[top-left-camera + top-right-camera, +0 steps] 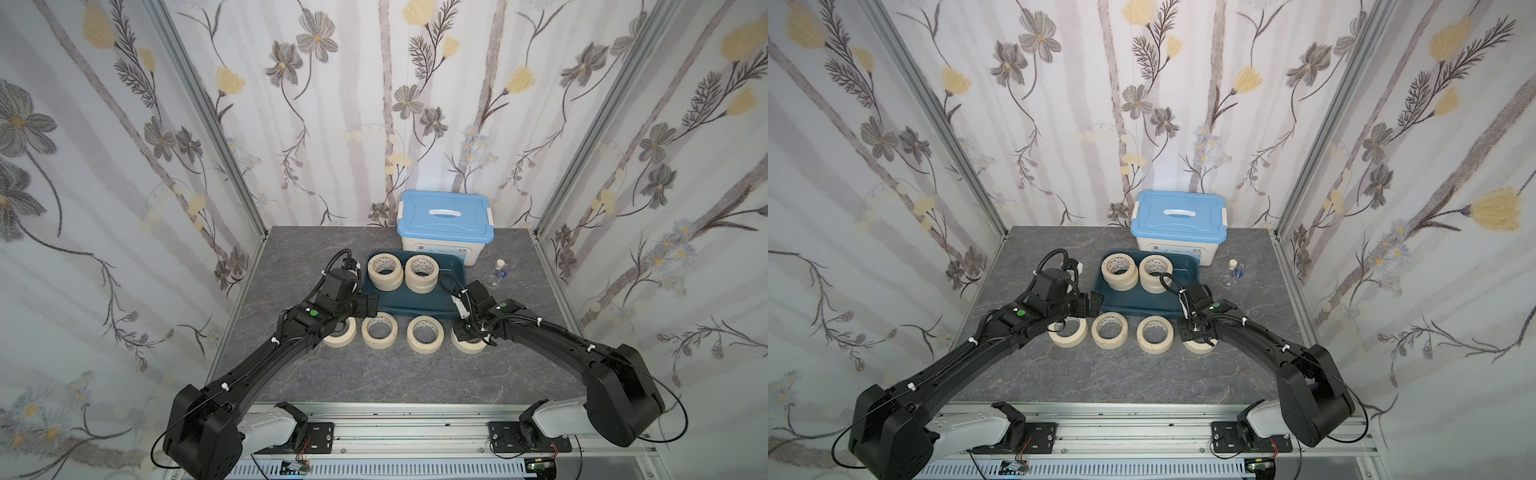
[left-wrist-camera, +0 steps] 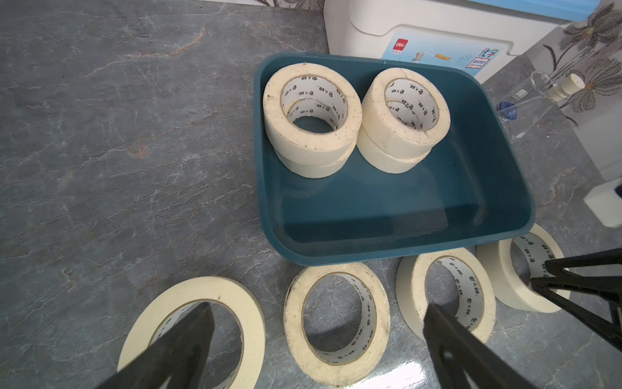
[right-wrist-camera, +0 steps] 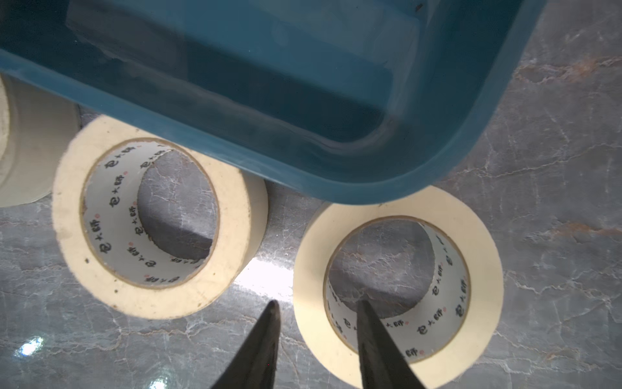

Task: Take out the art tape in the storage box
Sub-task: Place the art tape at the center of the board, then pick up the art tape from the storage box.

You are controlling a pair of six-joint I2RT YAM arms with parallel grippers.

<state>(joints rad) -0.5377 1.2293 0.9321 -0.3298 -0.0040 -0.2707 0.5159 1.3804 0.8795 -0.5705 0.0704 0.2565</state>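
Beside the storage box, right gripper straddled, unclenched, the art tape's stiff, light-looking wall, probably the best hold; left gripper gaped.

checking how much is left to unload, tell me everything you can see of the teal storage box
The storage box is a shallow, lidless tray of glossy dark teal plastic, rectangular with rounded corners and a rolled rim. It sits flat on the grey marbled table, right in front of the white bin. Four art tape rolls sit inside, two stacks of two at its far end; the near half is bare.
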